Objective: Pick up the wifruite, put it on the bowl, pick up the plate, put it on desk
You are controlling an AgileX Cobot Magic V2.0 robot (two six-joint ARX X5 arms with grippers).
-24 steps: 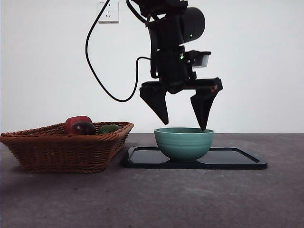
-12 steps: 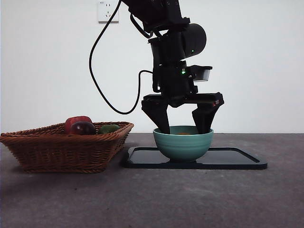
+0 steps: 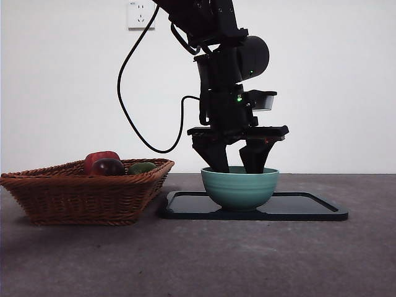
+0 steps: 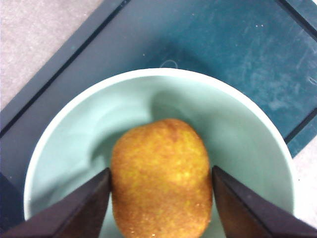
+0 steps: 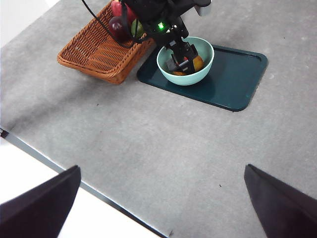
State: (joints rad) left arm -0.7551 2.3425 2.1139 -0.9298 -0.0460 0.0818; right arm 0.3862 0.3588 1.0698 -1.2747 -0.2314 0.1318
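Desk [image 3: 198, 260]: dark and flat, it carries everything.
Plate [image 5: 233, 82]: dark tray lying under the bowl.
Bowl [image 3: 239, 187]: mint green, sitting on the plate.
Left gripper [image 4: 161, 186]: down inside the bowl, jaws spread, one at each side of the fruit (maybe touching).
Wifruite [image 4: 161, 186]: in the bowl, its long way running along between the jaws.
Right gripper [image 5: 161, 208]: waits far off, jaws wide apart.

A plain white wall [image 3: 334, 74] carries a white socket [image 3: 140, 15].

Wicker basket [image 3: 86, 192] holds red fruit [image 3: 101, 158], dark fruit [image 3: 109, 167], green fruit [image 3: 143, 167]; wall socket [image 3: 141, 15].
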